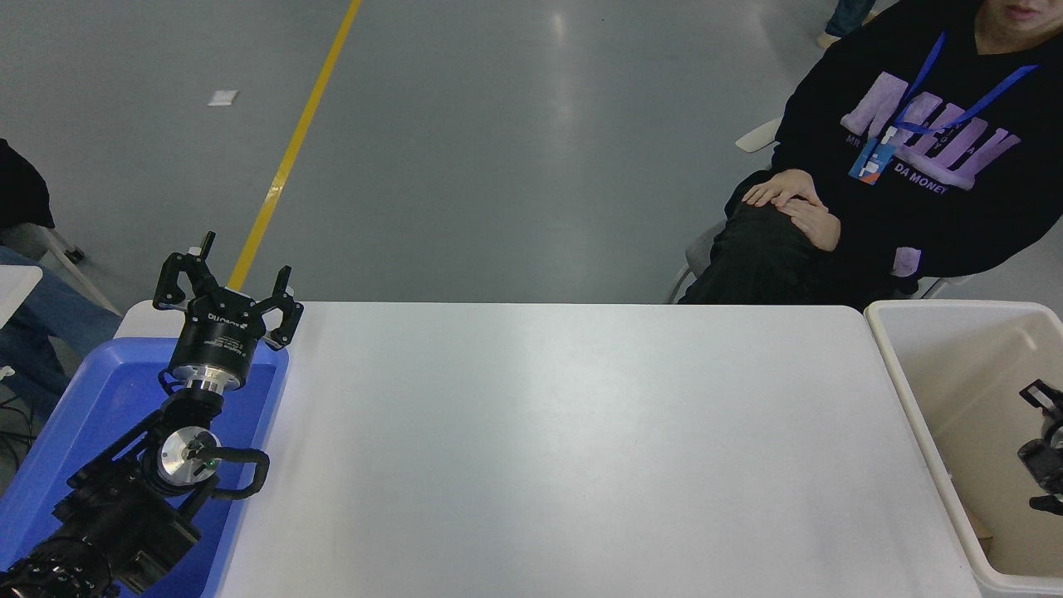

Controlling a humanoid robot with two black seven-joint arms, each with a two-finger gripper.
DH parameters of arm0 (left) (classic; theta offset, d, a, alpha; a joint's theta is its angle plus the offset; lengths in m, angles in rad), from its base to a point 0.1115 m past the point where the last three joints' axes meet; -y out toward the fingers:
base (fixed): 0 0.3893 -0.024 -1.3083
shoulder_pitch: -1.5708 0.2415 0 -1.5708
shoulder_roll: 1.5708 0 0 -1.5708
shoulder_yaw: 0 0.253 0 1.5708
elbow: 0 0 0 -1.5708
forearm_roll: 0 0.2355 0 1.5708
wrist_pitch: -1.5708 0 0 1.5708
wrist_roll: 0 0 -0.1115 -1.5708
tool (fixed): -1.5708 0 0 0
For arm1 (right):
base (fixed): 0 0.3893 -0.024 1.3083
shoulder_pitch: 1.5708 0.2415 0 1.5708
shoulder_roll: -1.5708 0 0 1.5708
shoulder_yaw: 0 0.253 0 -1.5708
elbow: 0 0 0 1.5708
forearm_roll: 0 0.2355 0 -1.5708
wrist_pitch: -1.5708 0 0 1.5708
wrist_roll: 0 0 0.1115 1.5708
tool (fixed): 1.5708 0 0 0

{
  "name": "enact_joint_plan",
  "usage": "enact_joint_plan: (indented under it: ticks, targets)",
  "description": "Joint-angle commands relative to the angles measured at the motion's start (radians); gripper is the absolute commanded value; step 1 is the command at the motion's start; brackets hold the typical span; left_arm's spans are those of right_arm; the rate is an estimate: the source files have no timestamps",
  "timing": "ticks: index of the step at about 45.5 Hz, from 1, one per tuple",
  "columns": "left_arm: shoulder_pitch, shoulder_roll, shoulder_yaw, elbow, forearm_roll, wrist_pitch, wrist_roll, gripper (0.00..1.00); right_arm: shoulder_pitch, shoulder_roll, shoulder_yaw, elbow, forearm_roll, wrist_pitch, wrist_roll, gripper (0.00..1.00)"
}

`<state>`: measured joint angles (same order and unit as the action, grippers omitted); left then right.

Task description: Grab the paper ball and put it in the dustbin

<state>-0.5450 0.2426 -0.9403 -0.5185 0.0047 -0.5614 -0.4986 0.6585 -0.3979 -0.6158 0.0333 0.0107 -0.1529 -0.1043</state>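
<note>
The dustbin (912,390), a large cream-white bin with a thick rim, stands against the table's right end. Part of my right gripper (1043,448) shows at the picture's right edge, inside the bin's opening; too little of it is visible to tell its state. No paper ball shows on the white table (565,448). A small tan bit (980,526) lies low in the bin by its left wall, too little of it in sight to identify. My left gripper (231,281) stays parked, open and holding nothing, above the blue tray's far end.
A shallow blue tray (100,390) lies at the table's left end under the left arm. A seated person in a black sweatshirt (913,166) is beyond the far right corner, hands (789,203) resting on a knee.
</note>
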Motion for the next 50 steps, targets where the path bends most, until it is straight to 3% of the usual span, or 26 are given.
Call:
enact_joint_plan:
  ticks: [1, 11, 42, 48, 50]
  targets:
    - [0.000, 0.000, 0.000, 0.000, 0.000, 0.000, 0.000, 0.98, -0.008, 0.007, 0.011, -0.021, 0.000, -0.074, 0.000, 0.76]
    - [-0.001, 0.000, 0.000, 0.000, 0.000, 0.000, 0.000, 0.98, -0.023, 0.018, 0.011, -0.021, 0.000, -0.125, 0.000, 0.82]
    - [0.000, 0.000, 0.000, 0.000, 0.000, 0.000, 0.000, 0.98, -0.034, 0.011, 0.016, -0.003, 0.002, -0.126, 0.000, 0.85]
    - [-0.001, 0.000, 0.000, 0.000, 0.000, 0.000, 0.000, 0.98, -0.002, 0.004, 0.036, 0.066, 0.002, -0.123, 0.000, 0.90]
    - [-0.001, 0.000, 0.000, 0.000, 0.000, 0.000, 0.000, 0.98, 0.042, -0.015, 0.050, 0.126, 0.002, -0.119, 0.000, 0.98]
